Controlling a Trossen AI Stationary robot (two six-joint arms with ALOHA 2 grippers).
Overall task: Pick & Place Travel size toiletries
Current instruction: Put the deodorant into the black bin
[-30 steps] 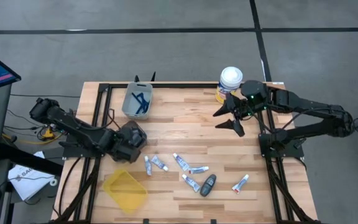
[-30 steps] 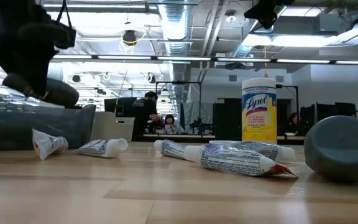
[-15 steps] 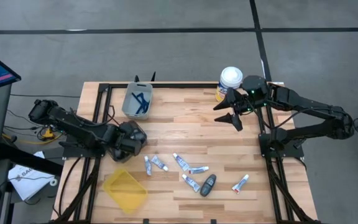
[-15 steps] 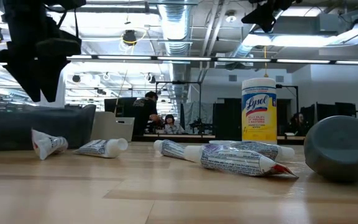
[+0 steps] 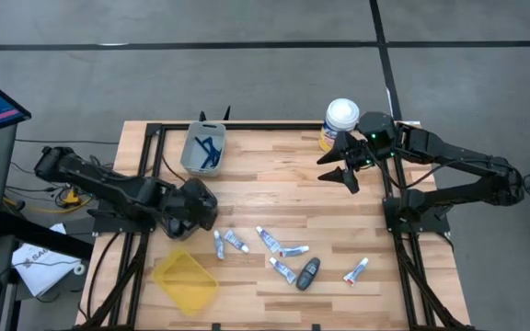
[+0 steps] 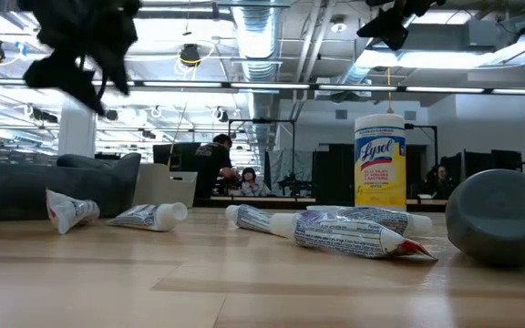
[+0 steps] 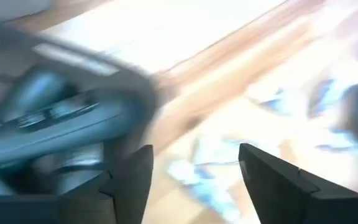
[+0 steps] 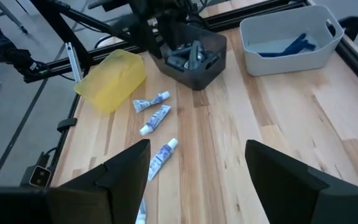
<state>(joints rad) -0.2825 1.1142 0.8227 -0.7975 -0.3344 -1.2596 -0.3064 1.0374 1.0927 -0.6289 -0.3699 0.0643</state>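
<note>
Open lane: bare wood across the table (image 5: 274,175) middle, between the far and near edges. Obstacles: grey bin (image 5: 202,149) and canister (image 5: 340,120) at far edge; yellow tray (image 5: 185,279) near-left corner; scattered tubes (image 5: 270,241) along near edge.

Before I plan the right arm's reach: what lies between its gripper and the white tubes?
In the high view, only bare wooden tabletop lies between the right gripper and the white tubes; the right wrist view shows the same.
</note>
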